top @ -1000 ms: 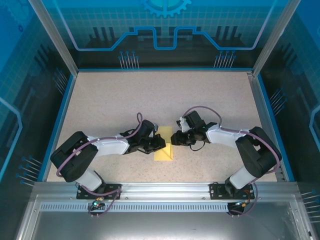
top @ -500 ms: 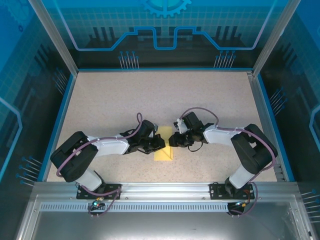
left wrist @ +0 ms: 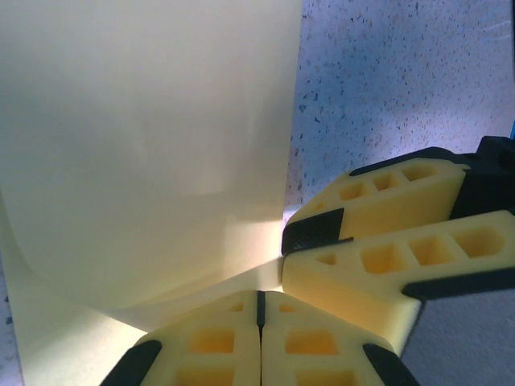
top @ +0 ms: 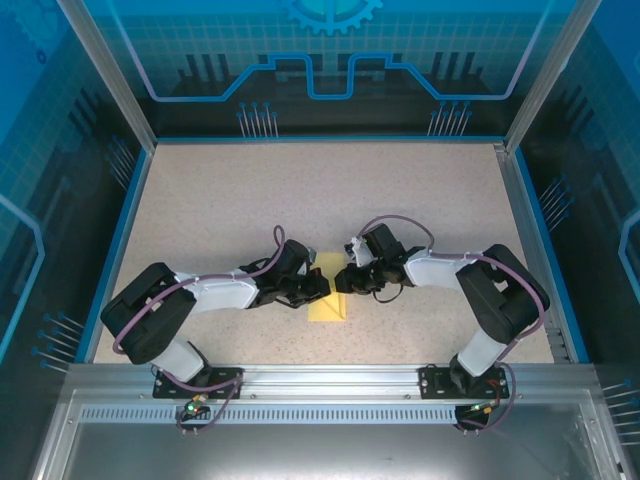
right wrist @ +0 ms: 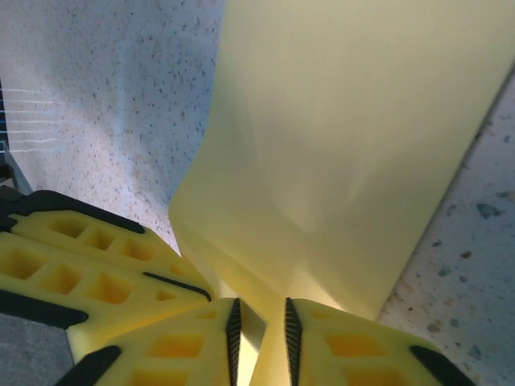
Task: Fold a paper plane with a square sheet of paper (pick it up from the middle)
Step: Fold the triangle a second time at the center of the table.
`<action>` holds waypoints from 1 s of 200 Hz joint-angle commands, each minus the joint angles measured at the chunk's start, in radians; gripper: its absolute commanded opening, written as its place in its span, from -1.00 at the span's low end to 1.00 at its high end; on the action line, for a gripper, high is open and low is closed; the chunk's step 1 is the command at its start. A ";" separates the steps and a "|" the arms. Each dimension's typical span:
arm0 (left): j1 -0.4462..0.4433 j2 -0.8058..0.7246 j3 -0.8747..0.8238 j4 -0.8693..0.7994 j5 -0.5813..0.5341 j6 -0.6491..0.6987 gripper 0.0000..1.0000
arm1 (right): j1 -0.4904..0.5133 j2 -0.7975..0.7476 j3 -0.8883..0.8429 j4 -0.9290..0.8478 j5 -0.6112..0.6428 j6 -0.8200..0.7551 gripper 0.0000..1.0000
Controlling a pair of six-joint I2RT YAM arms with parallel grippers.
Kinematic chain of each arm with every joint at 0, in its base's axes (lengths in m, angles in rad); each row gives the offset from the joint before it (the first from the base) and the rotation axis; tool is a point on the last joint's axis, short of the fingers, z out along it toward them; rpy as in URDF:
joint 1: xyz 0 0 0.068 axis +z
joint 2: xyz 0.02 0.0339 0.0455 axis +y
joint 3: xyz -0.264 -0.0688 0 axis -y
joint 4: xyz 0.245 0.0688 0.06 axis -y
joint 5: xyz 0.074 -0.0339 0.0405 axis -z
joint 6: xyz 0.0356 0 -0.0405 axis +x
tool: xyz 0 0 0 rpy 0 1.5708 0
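The square sheet of paper [top: 329,303] is pale yellow and lies partly folded on the speckled table, between the two grippers. My left gripper [top: 324,287] is at its left edge with the jaws shut; in the left wrist view the fingertips [left wrist: 241,310] touch the paper [left wrist: 145,145], and I cannot tell whether a layer is pinched. My right gripper [top: 343,281] meets it from the right. Its jaws stand a narrow gap apart [right wrist: 261,338], with a raised fold of the paper [right wrist: 346,145] running between the pads. The two grippers' fingers almost touch.
The speckled table [top: 330,190] stretches wide behind and to both sides of the grippers. Blue-edged transparent walls [top: 135,200] enclose it, and a metal rail [top: 320,380] runs along the near edge.
The right gripper has slid slightly left, closer to the left gripper and further onto the paper. The left arm has stayed put.
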 commanded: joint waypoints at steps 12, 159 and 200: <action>-0.004 -0.006 0.013 -0.034 -0.024 0.024 -0.91 | 0.007 -0.003 -0.012 0.043 -0.036 0.016 -0.43; -0.004 -0.042 0.011 -0.045 -0.024 0.023 -0.95 | 0.006 0.009 -0.011 0.021 -0.001 -0.007 -0.93; -0.004 -0.044 0.028 -0.042 -0.012 0.033 -0.92 | 0.005 0.004 0.006 -0.036 0.078 -0.042 -0.95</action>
